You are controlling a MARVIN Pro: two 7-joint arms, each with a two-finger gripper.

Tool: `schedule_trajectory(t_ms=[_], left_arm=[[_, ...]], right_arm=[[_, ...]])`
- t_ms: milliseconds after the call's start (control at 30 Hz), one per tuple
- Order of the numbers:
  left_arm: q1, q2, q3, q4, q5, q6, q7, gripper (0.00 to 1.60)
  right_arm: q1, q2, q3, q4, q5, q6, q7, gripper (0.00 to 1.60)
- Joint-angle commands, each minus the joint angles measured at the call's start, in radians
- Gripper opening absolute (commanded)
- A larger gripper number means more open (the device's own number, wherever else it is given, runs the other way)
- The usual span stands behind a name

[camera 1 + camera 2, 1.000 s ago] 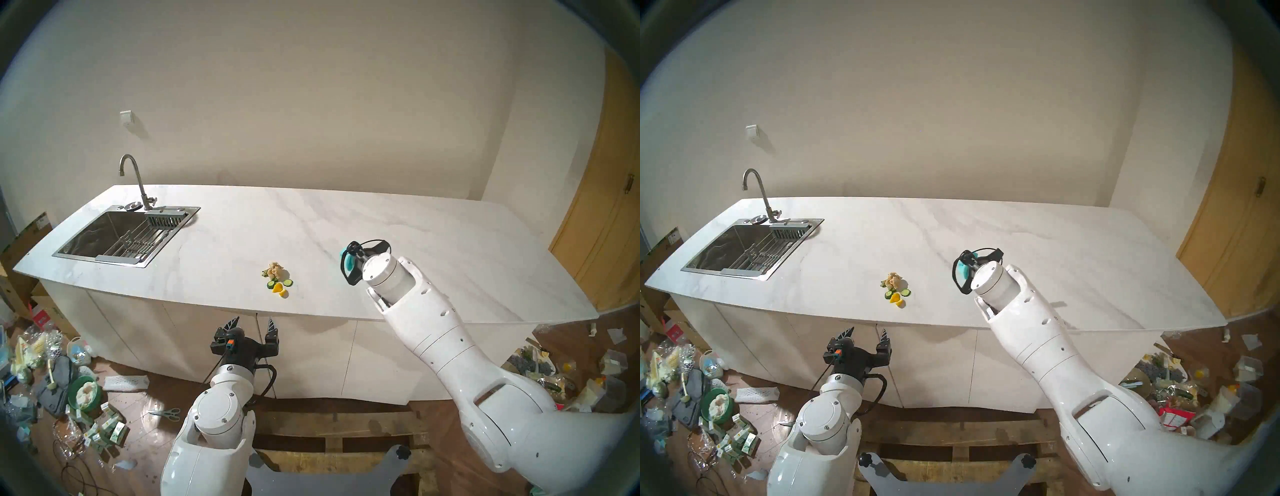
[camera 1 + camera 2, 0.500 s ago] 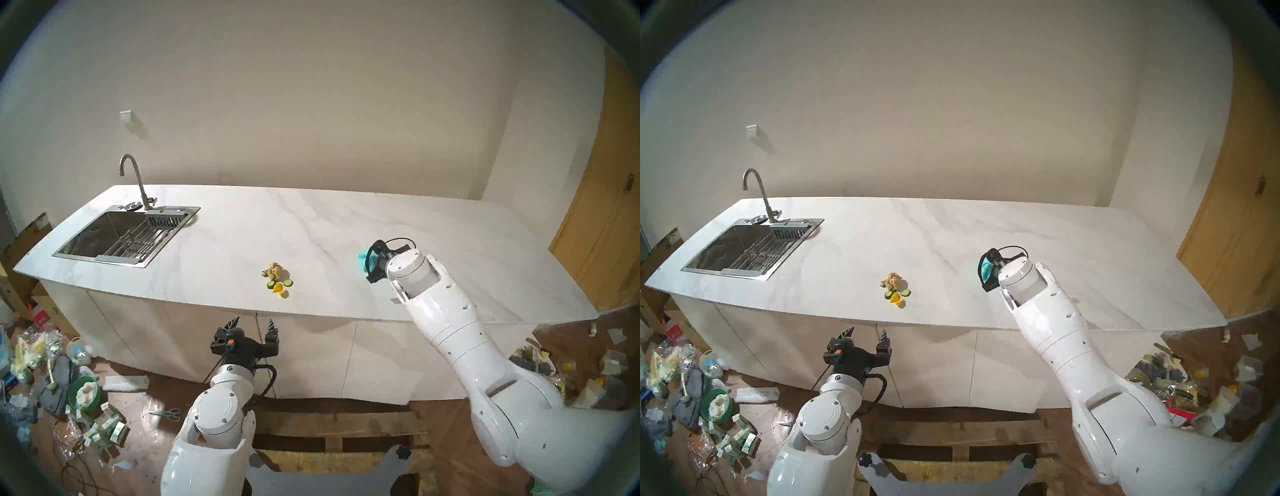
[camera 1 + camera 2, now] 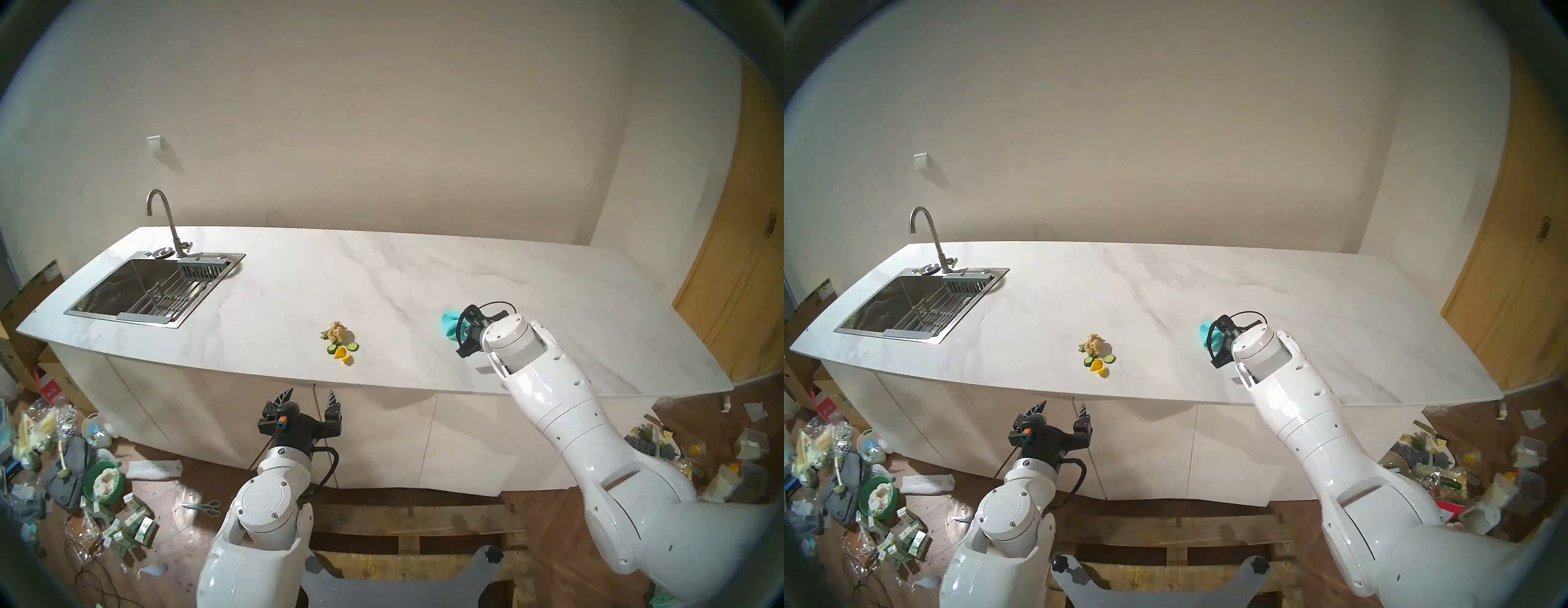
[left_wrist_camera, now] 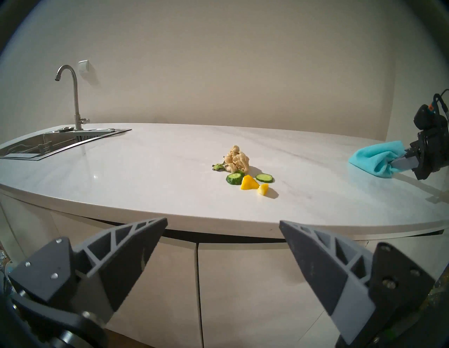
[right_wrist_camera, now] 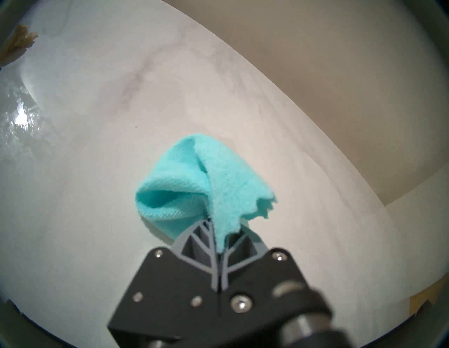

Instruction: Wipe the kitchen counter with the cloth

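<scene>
Bare worktop (image 3: 424,271) lies open right of the food scraps (image 3: 339,339); sink (image 3: 140,288) and faucet (image 3: 167,220) obstruct the left end.

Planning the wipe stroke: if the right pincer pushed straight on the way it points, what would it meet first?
Probably the kitchen counter itself: the right pincer, shut on the cloth, angles down at bare marble, though the gap is unclear.

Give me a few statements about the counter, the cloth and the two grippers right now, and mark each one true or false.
1. The right gripper is shut on the cloth. True.
2. The left gripper holds a cucumber slice. False: it is open and empty, in front of the kitchen counter.
3. The food scraps lie in the sink. False: they lie on the counter, right of the sink.
4. The cloth is turquoise. True.
</scene>
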Motion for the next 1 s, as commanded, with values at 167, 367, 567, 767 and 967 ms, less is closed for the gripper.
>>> schedule_trajectory(t_ms=[167, 367, 567, 767, 967], left_arm=[[-0.005, 0.001, 0.002, -0.029, -0.002, -0.005, -0.006, 1.60], [-0.007, 0.000, 0.003, -0.025, -0.001, -0.006, -0.004, 1.60], [-0.009, 0.000, 0.003, -0.022, -0.001, -0.007, -0.003, 1.60], [-0.009, 0.000, 0.003, -0.022, 0.000, -0.007, -0.003, 1.60], [-0.009, 0.000, 0.003, -0.022, 0.000, -0.007, -0.002, 1.60]], right_arm=[[-0.011, 0.074, -0.004, -0.065, 0.008, -0.014, 0.095, 1.60], [-0.045, 0.160, 0.010, -0.158, -0.056, -0.017, 0.214, 1.60], [-0.089, 0.220, 0.073, -0.230, -0.080, -0.008, 0.321, 1.60], [-0.125, 0.283, 0.160, -0.303, -0.003, 0.008, 0.358, 1.60], [-0.162, 0.246, 0.282, -0.351, 0.161, 0.049, 0.368, 1.60]])
